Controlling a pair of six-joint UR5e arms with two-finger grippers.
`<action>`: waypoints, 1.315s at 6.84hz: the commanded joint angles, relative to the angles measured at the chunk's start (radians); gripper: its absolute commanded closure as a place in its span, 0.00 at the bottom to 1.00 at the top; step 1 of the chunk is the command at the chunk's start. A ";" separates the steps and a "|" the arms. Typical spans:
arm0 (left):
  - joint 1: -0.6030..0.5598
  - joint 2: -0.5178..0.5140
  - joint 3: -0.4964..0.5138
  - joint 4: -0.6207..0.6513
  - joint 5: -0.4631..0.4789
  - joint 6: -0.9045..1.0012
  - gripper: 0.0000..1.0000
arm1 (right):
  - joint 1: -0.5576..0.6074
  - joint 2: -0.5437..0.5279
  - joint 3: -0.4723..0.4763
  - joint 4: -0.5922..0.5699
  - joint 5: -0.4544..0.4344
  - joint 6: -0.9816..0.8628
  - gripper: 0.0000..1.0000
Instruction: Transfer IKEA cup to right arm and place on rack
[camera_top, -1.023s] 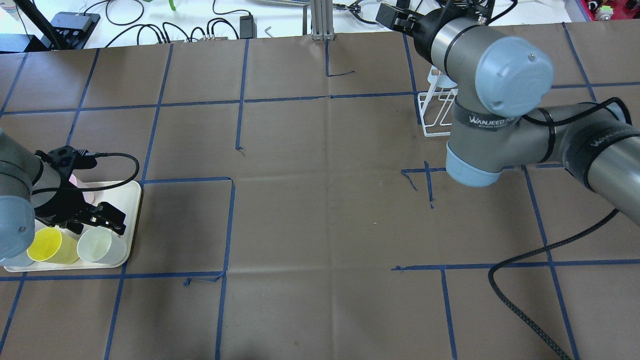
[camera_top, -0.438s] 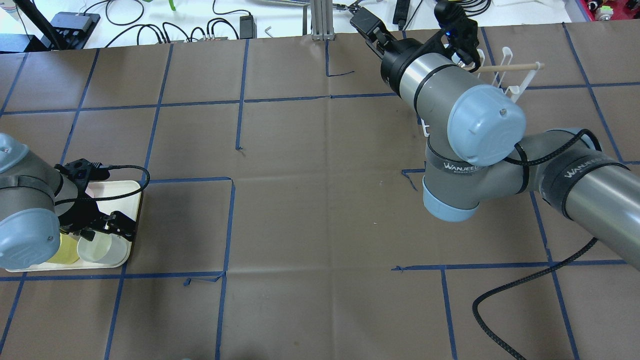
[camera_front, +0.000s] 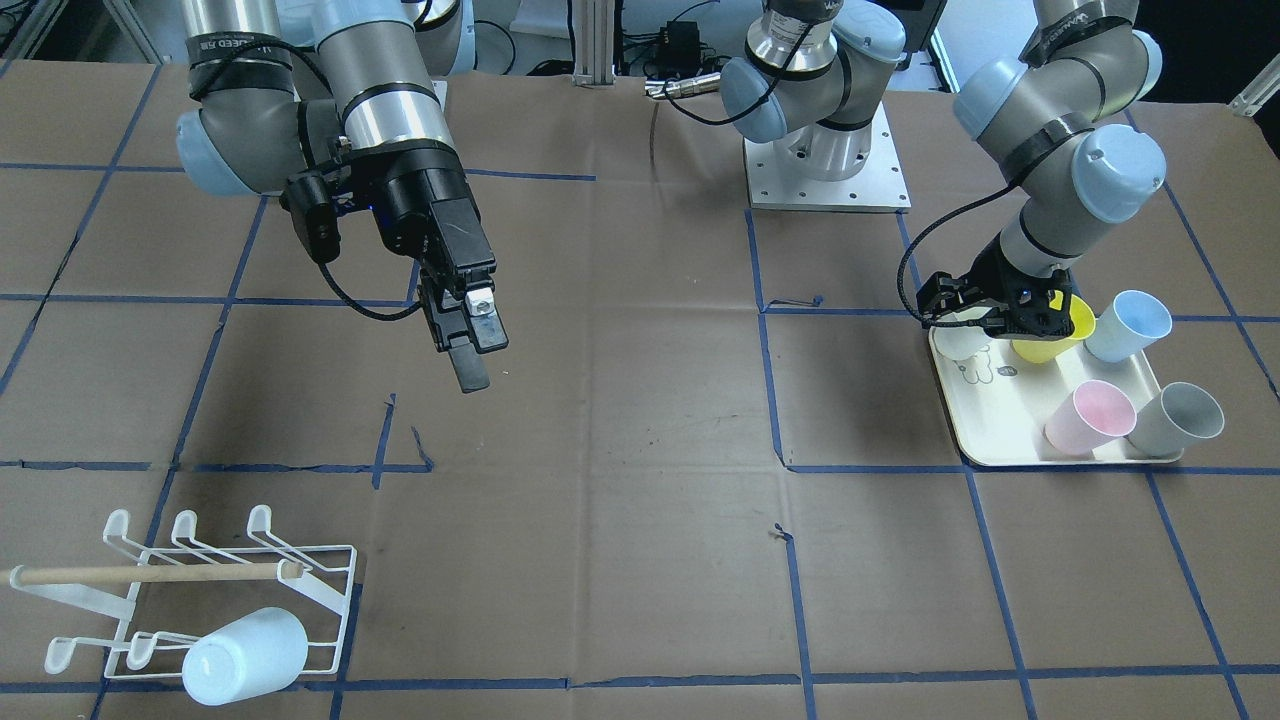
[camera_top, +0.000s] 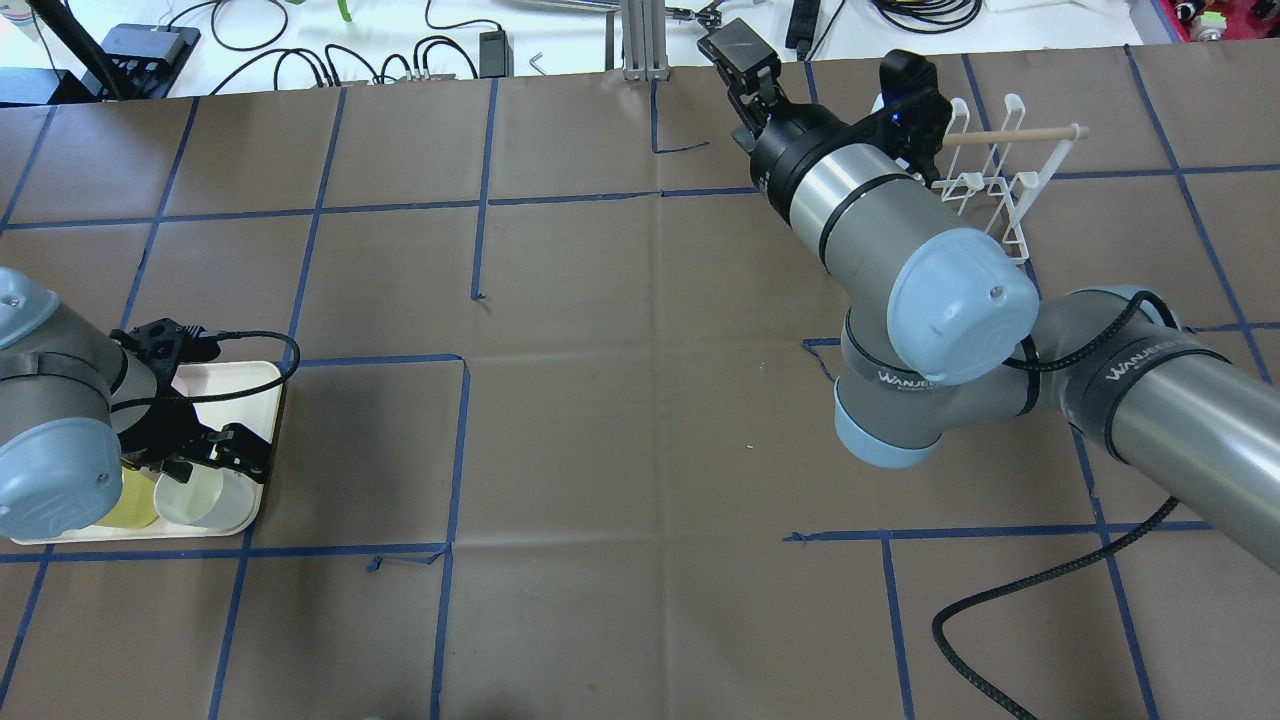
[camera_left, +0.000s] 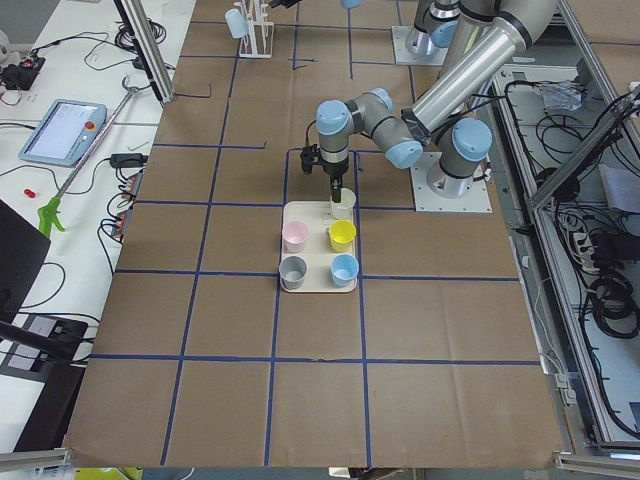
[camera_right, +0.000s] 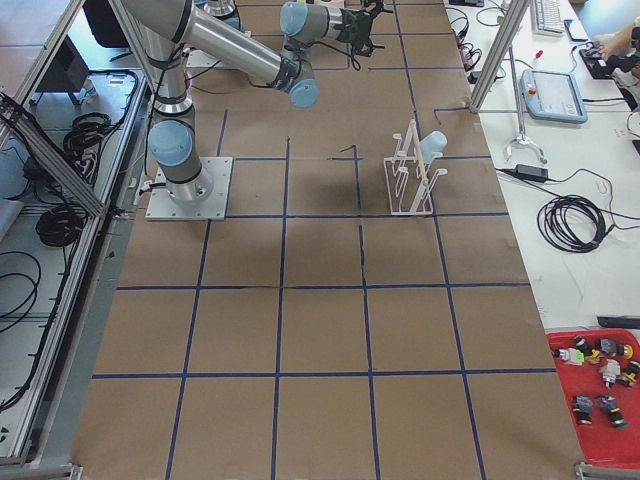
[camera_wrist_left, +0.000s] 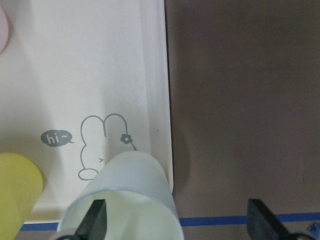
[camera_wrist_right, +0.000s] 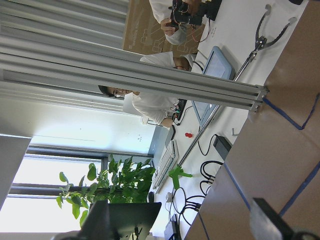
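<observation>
- Five cups stand on a cream tray (camera_front: 1005, 425) with a bunny drawing: a white cup (camera_wrist_left: 125, 200), a yellow cup (camera_front: 1045, 350), a light blue cup (camera_front: 1130, 325), a pink cup (camera_front: 1090, 415) and a grey cup (camera_front: 1180, 418).
- The tray lies on the brown desk (camera_top: 640, 400), which has blue tape lines, on the robot's left side.
- The white cup is at a corner of the tray, just beside the yellow cup, with its open side up.
- The left pincer (camera_wrist_left: 178, 219) is down at the white cup and is open wide. One finger is inside the cup. The other is outside it, past the tray's edge and over the desk. It does not squeeze the cup.
- The right arm (camera_top: 900, 230) is up over the desk, well apart from the tray.
- The right pincer (camera_front: 475, 345) is open wide too and has nothing in it.
- The white wire rack (camera_front: 150, 574) stands near the desk's far edge on the robot's right.
- One pale cup (camera_front: 245, 655) hangs on the rack.
</observation>
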 joint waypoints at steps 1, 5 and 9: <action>0.001 0.000 0.004 -0.011 0.004 -0.014 0.94 | 0.000 0.049 0.022 -0.124 0.053 0.174 0.00; 0.039 0.004 0.015 -0.028 0.097 -0.014 1.00 | 0.000 0.051 0.014 -0.119 0.014 0.193 0.00; 0.021 0.098 0.198 -0.205 -0.032 -0.034 1.00 | -0.001 0.053 0.013 -0.119 -0.006 0.193 0.00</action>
